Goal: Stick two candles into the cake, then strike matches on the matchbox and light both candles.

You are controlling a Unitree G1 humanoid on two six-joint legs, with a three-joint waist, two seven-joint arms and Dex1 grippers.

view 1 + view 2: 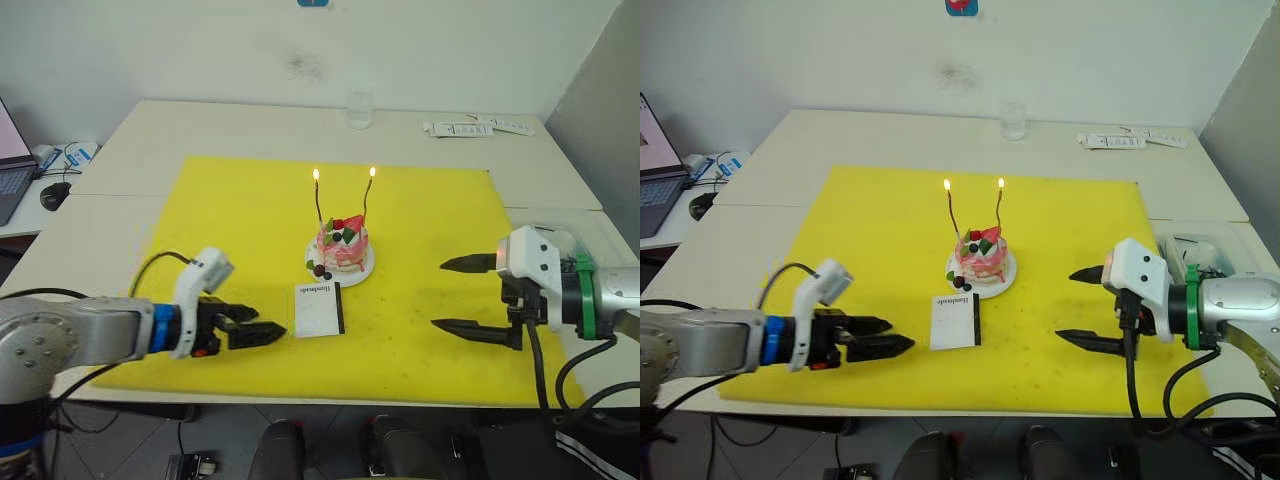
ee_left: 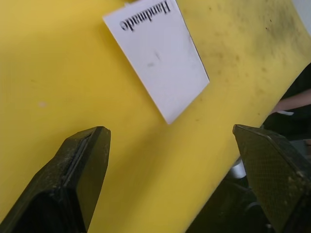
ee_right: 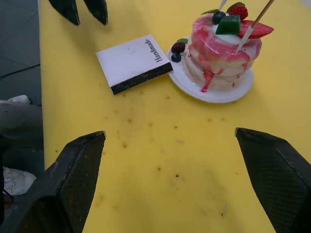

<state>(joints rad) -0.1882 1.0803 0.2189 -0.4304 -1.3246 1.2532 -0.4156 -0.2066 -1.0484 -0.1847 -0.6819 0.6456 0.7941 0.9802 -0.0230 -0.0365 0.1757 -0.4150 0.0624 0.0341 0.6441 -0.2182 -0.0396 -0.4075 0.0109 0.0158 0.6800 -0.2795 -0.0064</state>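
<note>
Two thin wavy candles [image 1: 318,203] stand in the small pink-and-white cake [image 1: 342,246], both flames lit in the eye views; the flat white matchbox [image 1: 320,308] lies just ahead of the left gripper [image 1: 262,330], fingers spread, empty; the right wrist view shows candle bases and black strip; the right gripper [image 1: 455,294] is released, cake well ahead of it.

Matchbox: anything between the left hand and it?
Nothing visible. The left hand is open, just beside the matchbox, with bare yellow mat between them. The cake sits beyond the box.
</note>
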